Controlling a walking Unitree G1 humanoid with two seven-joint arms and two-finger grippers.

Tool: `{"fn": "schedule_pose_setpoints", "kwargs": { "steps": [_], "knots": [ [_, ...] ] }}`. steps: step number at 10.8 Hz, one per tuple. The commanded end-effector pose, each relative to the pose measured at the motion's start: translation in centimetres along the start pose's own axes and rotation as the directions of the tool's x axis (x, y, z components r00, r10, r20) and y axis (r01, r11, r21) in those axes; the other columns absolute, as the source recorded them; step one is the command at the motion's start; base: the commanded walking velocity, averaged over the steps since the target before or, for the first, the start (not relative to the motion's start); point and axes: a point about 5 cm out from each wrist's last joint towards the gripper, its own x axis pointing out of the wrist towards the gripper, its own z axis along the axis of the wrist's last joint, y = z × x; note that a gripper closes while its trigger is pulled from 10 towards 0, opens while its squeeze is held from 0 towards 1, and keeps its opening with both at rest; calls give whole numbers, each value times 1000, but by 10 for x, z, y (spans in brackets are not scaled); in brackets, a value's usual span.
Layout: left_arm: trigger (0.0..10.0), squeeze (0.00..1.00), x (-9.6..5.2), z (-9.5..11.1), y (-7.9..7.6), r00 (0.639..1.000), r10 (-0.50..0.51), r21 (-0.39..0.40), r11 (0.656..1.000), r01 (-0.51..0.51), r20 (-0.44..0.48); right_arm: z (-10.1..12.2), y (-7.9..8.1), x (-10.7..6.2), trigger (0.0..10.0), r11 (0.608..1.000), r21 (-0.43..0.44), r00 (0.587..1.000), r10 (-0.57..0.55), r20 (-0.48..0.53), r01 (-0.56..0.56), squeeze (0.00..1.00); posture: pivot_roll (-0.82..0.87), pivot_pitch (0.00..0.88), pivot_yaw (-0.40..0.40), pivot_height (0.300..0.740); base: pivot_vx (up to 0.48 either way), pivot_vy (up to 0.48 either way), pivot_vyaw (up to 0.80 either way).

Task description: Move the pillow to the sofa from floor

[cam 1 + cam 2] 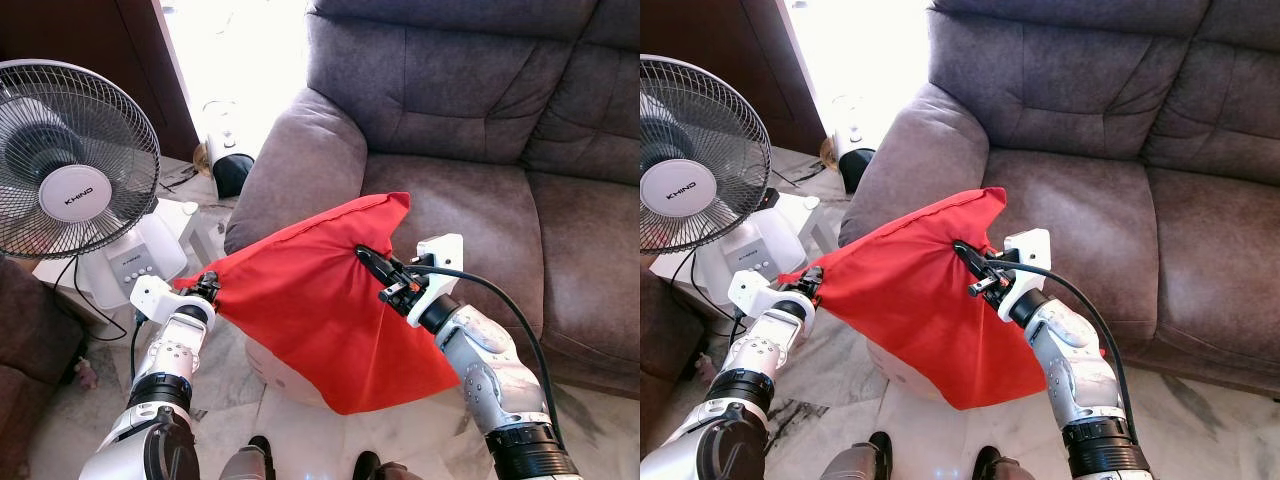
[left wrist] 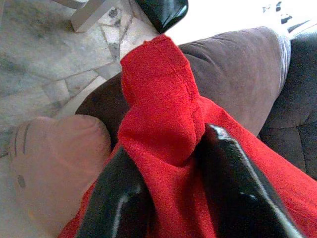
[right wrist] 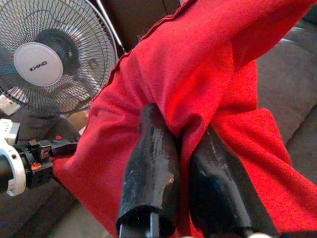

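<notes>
Marble floor (image 1: 60, 420) with grey veins lies near the brown sofa (image 1: 450, 190), which fills the far right. On the far left stands a white fan (image 1: 75, 160). The red pillow (image 1: 320, 300) hangs in the air between both arms, in front of the sofa armrest. The left claw (image 1: 208, 287) and the right claw (image 1: 372, 260) each pinch its cloth tightly.

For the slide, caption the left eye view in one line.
Both grippers, left and right, hold the red pillow aloft before the brown sofa, fan alongside.
</notes>
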Motion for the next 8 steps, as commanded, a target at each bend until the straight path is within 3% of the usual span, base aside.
{"fn": "schedule_pose_setpoints", "kwargs": {
  "steps": [1, 8],
  "knots": [
    [0, 0, -2, -2, 11, 999, 42, 5, 999, -42, -22, 29, 9, 4, 10000, 998, -49, 990, 56, 129, -50, 0, 140, 204, 6, 740, 0, 0, 0],
    [0, 0, -4, -1, 2, 999, -32, 83, 996, 32, 2, 27, 10, 5, 10000, 998, -47, 990, 58, 129, -52, 0, 139, 184, 6, 740, 0, 0, 0]
  ]
}}
